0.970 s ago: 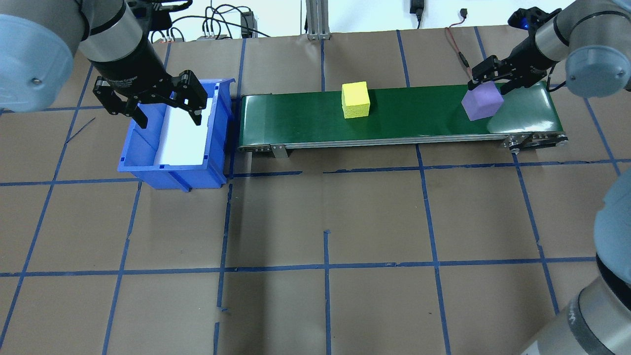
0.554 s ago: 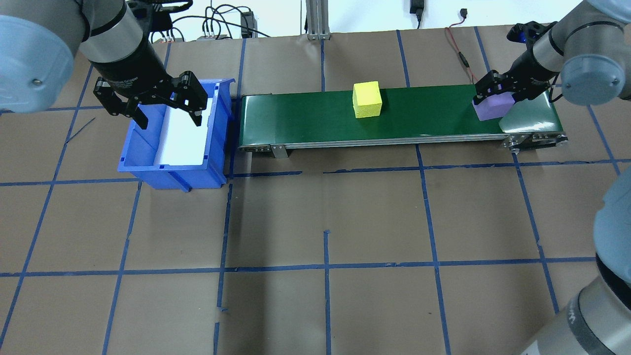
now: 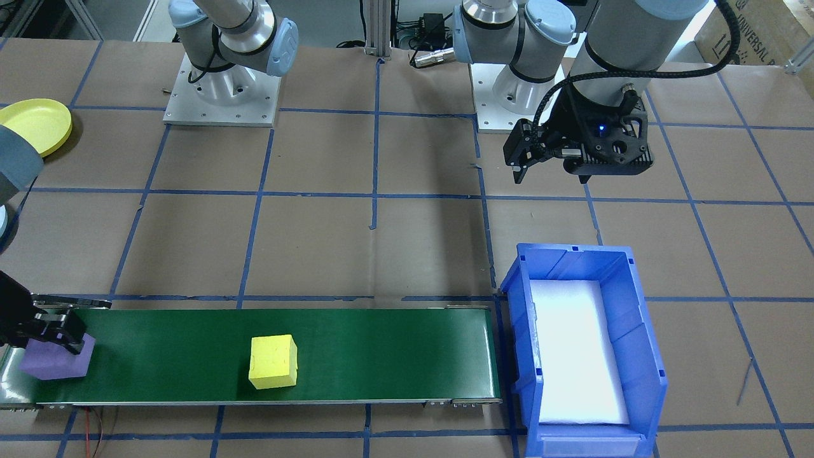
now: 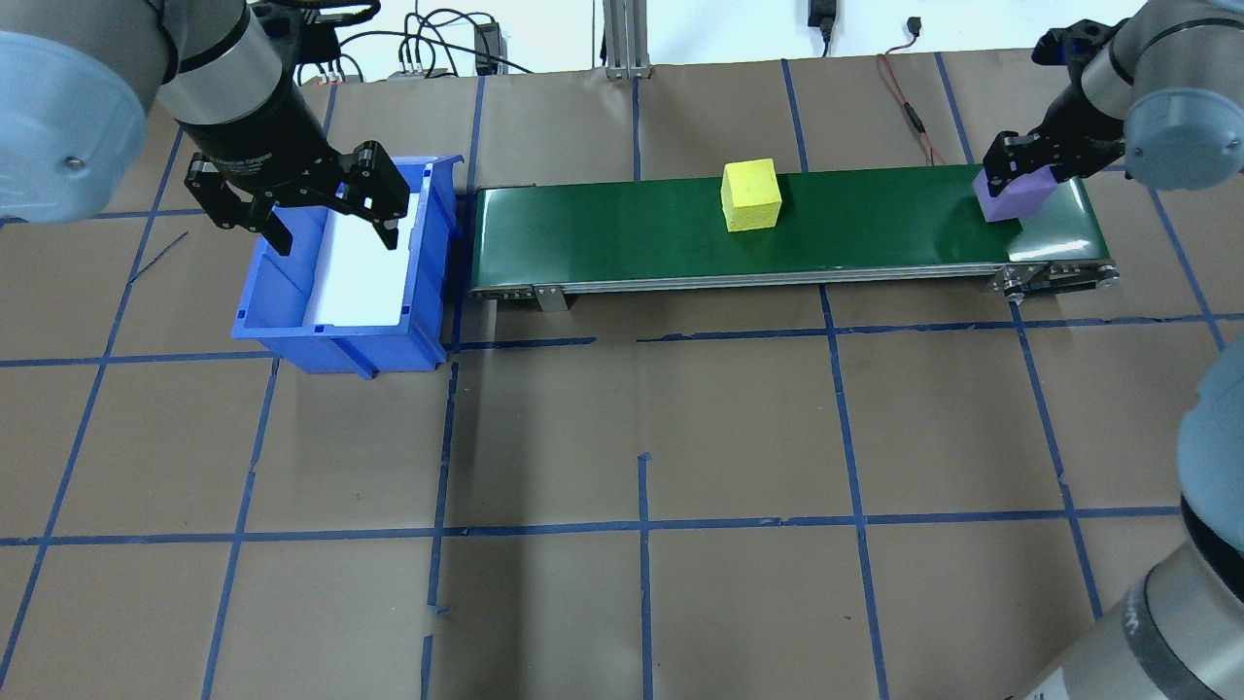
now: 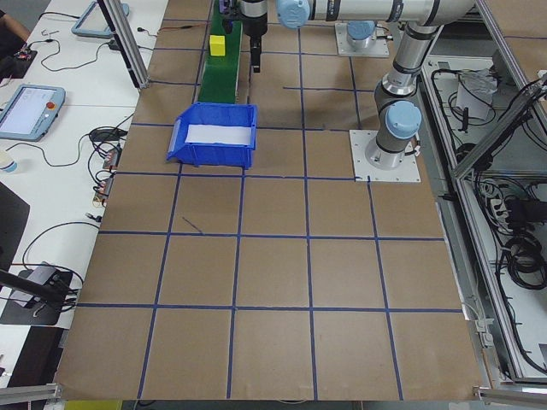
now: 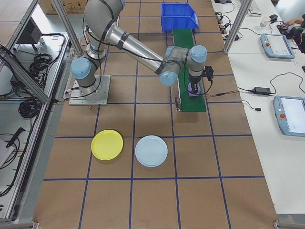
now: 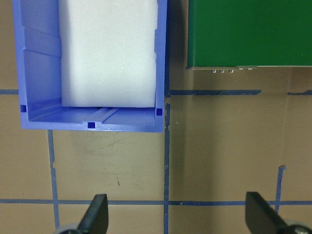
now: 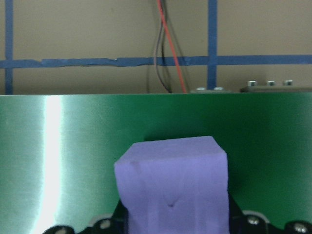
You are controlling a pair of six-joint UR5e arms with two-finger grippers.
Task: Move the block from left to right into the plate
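Note:
A purple block (image 4: 1016,197) is at the right end of the green conveyor belt (image 4: 603,228), with my right gripper (image 4: 1022,177) shut on it. The right wrist view shows the purple block (image 8: 173,180) between the fingers, just over the belt, casting a shadow on it. A yellow block (image 4: 750,194) rests untouched on the belt just left of its middle. My left gripper (image 4: 326,209) hangs open and empty above the table in front of the blue bin (image 4: 340,335). A yellow plate (image 6: 107,144) and a light blue plate (image 6: 151,150) lie on the table beyond the belt's right end.
The blue bin (image 3: 636,356) with a white foam liner stands against the belt's left end. Cables run behind the belt near the right gripper. The yellow plate (image 3: 35,124) is near the right arm's base. Brown paper with blue tape lines covers the table.
The right gripper has carried the purple block rightward and lower, to the belt's end. The yellow block has travelled right along the belt. The left arm has not moved.

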